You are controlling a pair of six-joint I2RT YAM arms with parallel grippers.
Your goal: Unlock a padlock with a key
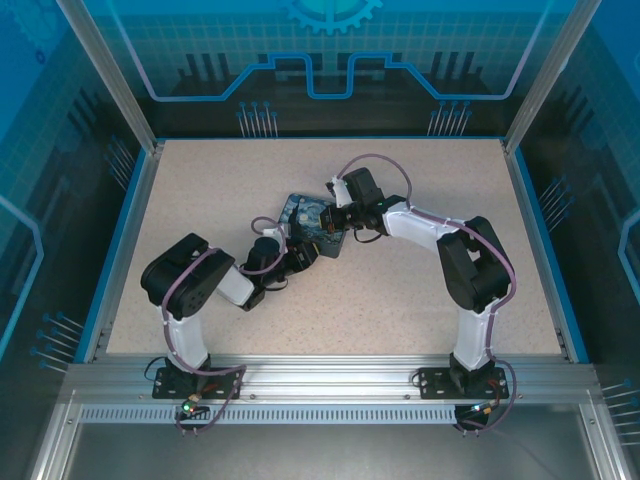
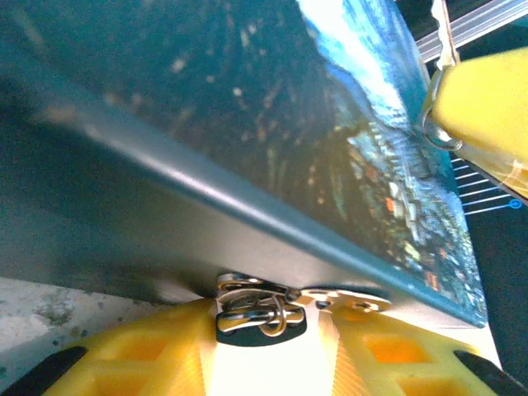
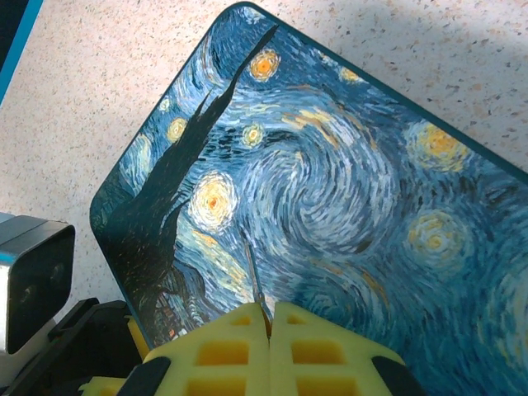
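Note:
The small shiny metal padlock (image 2: 260,318) hangs from a hasp (image 2: 355,301) on the side wall of a blue starry-night tin (image 2: 247,124). My left gripper (image 2: 268,355) sits low against that wall, and its yellow fingers (image 2: 140,351) hug the padlock on both sides. My right gripper (image 3: 269,318) hovers over the tin's lid (image 3: 346,181), shut on the thin grey key (image 3: 256,276), whose blade points forward from the fingertips. From above, the tin (image 1: 303,213) lies mid-table between the left gripper (image 1: 300,257) and the right gripper (image 1: 335,216).
The speckled table (image 1: 420,290) has a blue raised border and glass walls around it. One yellow finger (image 2: 487,99) of the right gripper hangs above the middle of the tin's lid. The left arm's camera housing (image 3: 33,280) sits beside the tin's near corner.

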